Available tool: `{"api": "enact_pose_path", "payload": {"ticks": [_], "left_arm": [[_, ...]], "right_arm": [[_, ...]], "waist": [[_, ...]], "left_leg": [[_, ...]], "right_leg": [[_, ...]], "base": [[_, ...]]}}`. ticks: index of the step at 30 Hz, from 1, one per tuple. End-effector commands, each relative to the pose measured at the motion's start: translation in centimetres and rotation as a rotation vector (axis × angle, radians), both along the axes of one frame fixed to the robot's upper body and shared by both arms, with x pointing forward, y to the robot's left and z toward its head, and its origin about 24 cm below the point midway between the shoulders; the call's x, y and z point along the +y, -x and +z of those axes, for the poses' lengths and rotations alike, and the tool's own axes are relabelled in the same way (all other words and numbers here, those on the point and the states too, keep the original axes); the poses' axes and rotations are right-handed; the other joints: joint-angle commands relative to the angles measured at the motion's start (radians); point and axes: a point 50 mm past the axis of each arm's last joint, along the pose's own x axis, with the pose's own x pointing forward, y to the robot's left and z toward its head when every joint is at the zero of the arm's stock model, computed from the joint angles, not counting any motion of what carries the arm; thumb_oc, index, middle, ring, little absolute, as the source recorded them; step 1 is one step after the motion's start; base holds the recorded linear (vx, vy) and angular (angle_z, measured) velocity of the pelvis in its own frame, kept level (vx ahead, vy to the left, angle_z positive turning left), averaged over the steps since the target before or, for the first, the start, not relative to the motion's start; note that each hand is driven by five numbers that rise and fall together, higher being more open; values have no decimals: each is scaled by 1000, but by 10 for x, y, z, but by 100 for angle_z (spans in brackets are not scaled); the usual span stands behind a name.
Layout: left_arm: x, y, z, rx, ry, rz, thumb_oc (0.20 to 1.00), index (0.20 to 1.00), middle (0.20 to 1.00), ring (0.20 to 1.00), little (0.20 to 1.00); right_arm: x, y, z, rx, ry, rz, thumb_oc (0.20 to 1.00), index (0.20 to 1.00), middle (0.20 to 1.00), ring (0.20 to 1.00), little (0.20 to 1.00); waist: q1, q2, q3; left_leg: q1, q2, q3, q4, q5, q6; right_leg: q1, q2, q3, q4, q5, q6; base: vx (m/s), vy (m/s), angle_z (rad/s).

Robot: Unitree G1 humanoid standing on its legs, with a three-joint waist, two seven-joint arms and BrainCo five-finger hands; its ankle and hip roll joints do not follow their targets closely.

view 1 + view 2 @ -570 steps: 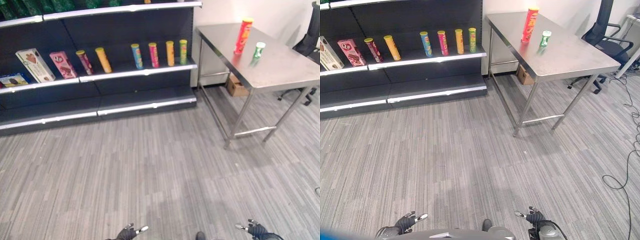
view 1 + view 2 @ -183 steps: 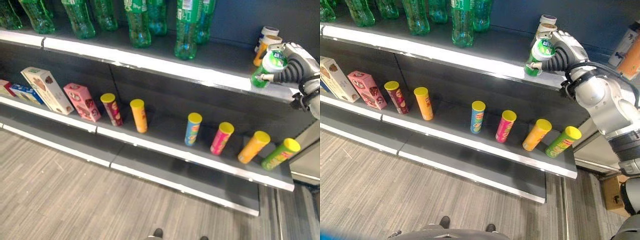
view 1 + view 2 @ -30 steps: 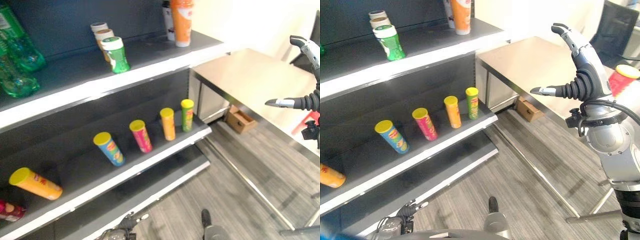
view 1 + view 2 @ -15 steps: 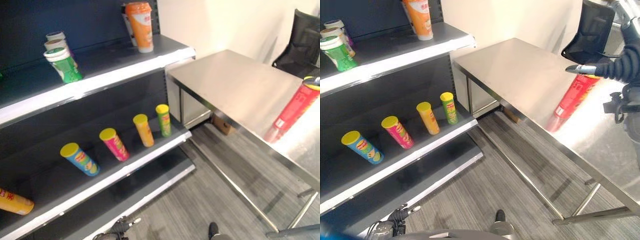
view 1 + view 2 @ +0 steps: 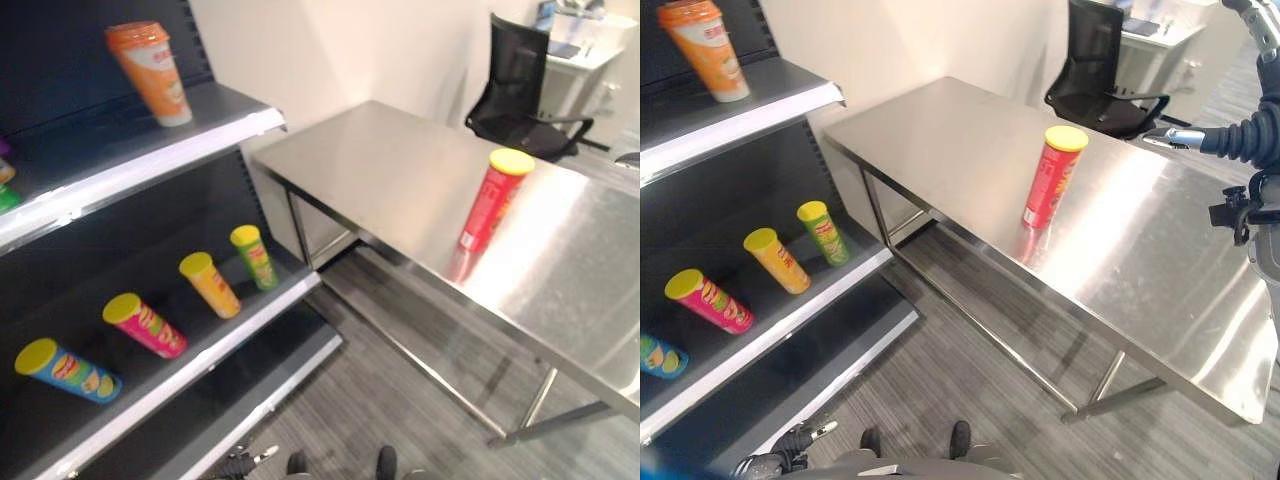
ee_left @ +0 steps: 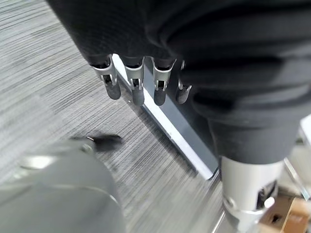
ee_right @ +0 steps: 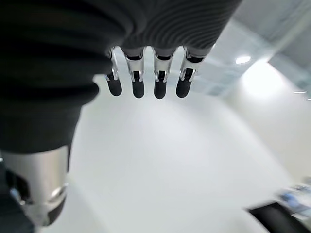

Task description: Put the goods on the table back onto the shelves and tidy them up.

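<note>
Bare steel tabletop (image 5: 1160, 260) carrying one upright red can (image 5: 1053, 178) near its front edge, clear of the shelves (image 5: 760, 330); right robot hand (image 5: 1238, 135) raised past the far edge, spread, empty; left robot hand (image 6: 141, 82) low, relaxed, empty.

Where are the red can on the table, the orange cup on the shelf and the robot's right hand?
red can (image 5: 1050, 180), right eye view, mid-body
orange cup (image 5: 150, 72), left eye view, side wall
right hand (image 5: 1246, 138), right eye view, ribbed cover

Red can (image 5: 487, 206) with a yellow lid stands upright on the steel tabletop (image 5: 400, 170). Four cans lean on the lower shelf (image 5: 190, 355), an orange cup (image 5: 150, 72) sits above.
</note>
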Motion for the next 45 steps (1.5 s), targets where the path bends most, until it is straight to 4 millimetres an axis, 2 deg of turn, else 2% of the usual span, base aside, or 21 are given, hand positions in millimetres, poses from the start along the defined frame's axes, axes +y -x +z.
{"api": "enact_pose_path", "payload": {"ticks": [1, 5, 8, 9, 10, 11, 14, 15, 16, 17, 18, 22, 23, 31, 34, 45], "left_arm": [[20, -27, 16, -124, -52, 1, 1000, 1000, 1000, 1000, 1000], [21, -29, 14, -84, -89, -21, 1000, 1000, 1000, 1000, 1000], [31, -6, 11, -38, -103, -7, 1000, 1000, 1000, 1000, 1000], [36, -4, 11, -28, -116, 25, 1000, 1000, 1000, 1000, 1000], [38, -11, 14, -47, -114, 17, 1000, 1000, 1000, 1000, 1000], [36, -22, 18, -81, -115, 4, 1000, 1000, 1000, 1000, 1000], [35, -22, 17, -78, -112, 2, 1000, 1000, 1000, 1000, 1000], [35, -21, 17, -76, -114, 4, 1000, 1000, 1000, 1000, 1000], [37, -20, 17, -74, -118, 8, 1000, 1000, 1000, 1000, 1000], [39, -18, 18, -73, -121, 12, 1000, 1000, 1000, 1000, 1000], [46, -21, 21, -72, -146, 3, 1000, 1000, 1000, 1000, 1000], [48, -14, 20, -64, -145, 29, 1000, 1000, 1000, 1000, 1000], [47, -11, 18, -53, -144, 33, 1000, 1000, 1000, 1000, 1000], [38, -8, 13, -25, -130, 22, 1000, 1000, 1000, 1000, 1000], [38, -6, 12, -11, -131, 29, 1000, 1000, 1000, 1000, 1000], [39, 5, 10, 12, -119, 37, 1000, 1000, 1000, 1000, 1000]], "right_arm": [[-8, 0, 10, -30, -36, -26, 1000, 1000, 1000, 1000, 1000], [-11, -17, -15, 75, -117, -16, 1000, 1000, 1000, 1000, 1000], [-26, -15, -27, 119, -148, -84, 1000, 1000, 1000, 1000, 1000], [-29, -16, -36, 143, -183, -89, 1000, 1000, 1000, 1000, 1000], [-27, -22, -36, 154, -183, -81, 1000, 1000, 1000, 1000, 1000], [-23, -25, -40, 155, -194, -74, 1000, 1000, 1000, 1000, 1000], [-22, -29, -40, 160, -193, -77, 1000, 1000, 1000, 1000, 1000], [-20, -33, -37, 154, -196, -67, 1000, 1000, 1000, 1000, 1000], [-21, -34, -39, 159, -197, -79, 1000, 1000, 1000, 1000, 1000], [-22, -35, -41, 169, -192, -88, 1000, 1000, 1000, 1000, 1000], [-25, -36, -38, 182, -171, -115, 1000, 1000, 1000, 1000, 1000], [-28, -35, -42, 188, -183, -133, 1000, 1000, 1000, 1000, 1000], [-29, -36, -39, 187, -171, -138, 1000, 1000, 1000, 1000, 1000], [-42, -33, -36, 202, -145, -209, 1000, 1000, 1000, 1000, 1000], [-57, -34, -40, 230, -180, -267, 1000, 1000, 1000, 1000, 1000], [-59, -44, -57, 294, -303, -218, 1000, 1000, 1000, 1000, 1000]], "waist": [[31, -32, 12], [26, -35, -17], [52, -50, -25], [50, -59, -29], [51, -63, -33], [54, -64, -33], [57, -64, -27], [59, -63, -5], [64, -62, -1], [67, -62, 1], [70, -69, -1], [82, -79, -18], [88, -84, -29], [85, -82, -44], [86, -71, -47], [100, -55, -51]], "left_leg": [[60, 6, 4, 59, 43, 28], [133, -12, 62, -3, 45, 44], [151, -33, 71, -9, 20, 64], [149, -46, 79, -7, 16, 80], [157, -55, 88, -10, 8, 89], [173, -77, 88, -17, -15, 112], [177, -83, 92, -17, -20, 122], [183, -87, 93, -17, -23, 134], [184, -87, 94, -17, -26, 135], [187, -87, 93, -17, -30, 134], [180, -90, 88, -17, -39, 119], [185, -84, 86, -17, -38, 108], [184, -71, 88, -17, -34, 96], [192, -42, 65, -17, -34, 70], [196, -32, 57, -17, -31, 57], [203, -28, 55, -17, -31, 52]], "right_leg": [[155, -101, 64, -33, -27, 97], [161, -135, 87, -31, -16, 109], [160, -167, 86, -22, -18, 128], [142, -182, 93, -7, -9, 138], [138, -190, 103, 0, -8, 146], [111, -212, 108, 79, -21, 164], [76, -215, 115, 143, -22, 173], [32, -214, 113, 227, -3, 193], [12, -220, 110, 254, 3, 201], [3, -233, 95, 254, 13, 203], [29, -274, 32, 106, 53, 188], [66, -267, 10, 23, 69, 181], [85, -256, -1, -2, 68, 175], [138, -234, -34, -33, 45, 160], [159, -223, -54, -33, 27, 152], [177, -222, -69, -33, 17, 148]], "base": [[159, 207, -62], [132, 213, -44], [94, 178, -33], [84, 237, -8], [85, 357, -5], [93, 254, -17], [10, 142, -9], [-26, 71, -3], [-20, 75, -25], [43, -51, -12], [44, -65, -8], [87, -112, 21], [59, -88, 10], [57, -91, 12], [52, -60, 17], [10, -3, 3]]}}
